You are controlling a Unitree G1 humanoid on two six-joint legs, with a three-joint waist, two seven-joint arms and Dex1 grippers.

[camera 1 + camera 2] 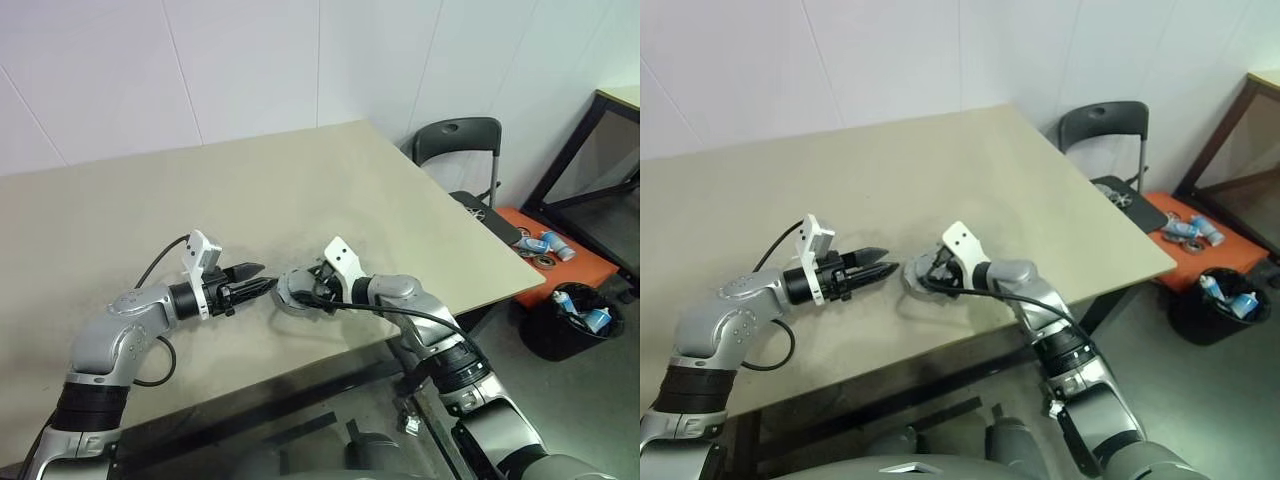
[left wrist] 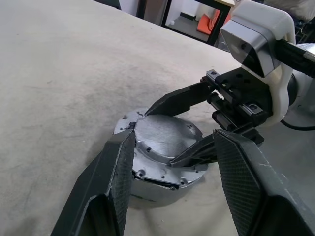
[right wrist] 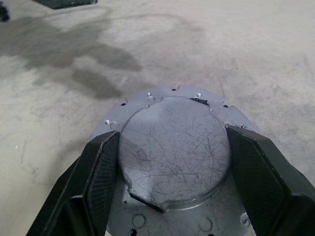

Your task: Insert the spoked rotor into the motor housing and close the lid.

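Observation:
The motor housing (image 1: 288, 300) sits on the tan table (image 1: 200, 190) between my two grippers. A round, scratched grey lid (image 3: 172, 147) lies on its flange (image 3: 162, 96), and in the left wrist view the lid (image 2: 165, 137) sits slightly askew with a dark gap at one edge. My right gripper (image 3: 172, 135) is shut on the lid, one finger against each side. My left gripper (image 2: 173, 140) stands open on the opposite side, its fingertips (image 2: 123, 157) short of the housing and higher than it. The spoked rotor is hidden.
A black chair (image 1: 458, 140) stands past the table's right corner. Beside it an orange surface (image 1: 560, 262) holds small items, and a black bin (image 1: 572, 325) stands on the floor. The table's front edge (image 1: 330, 360) runs close below both grippers.

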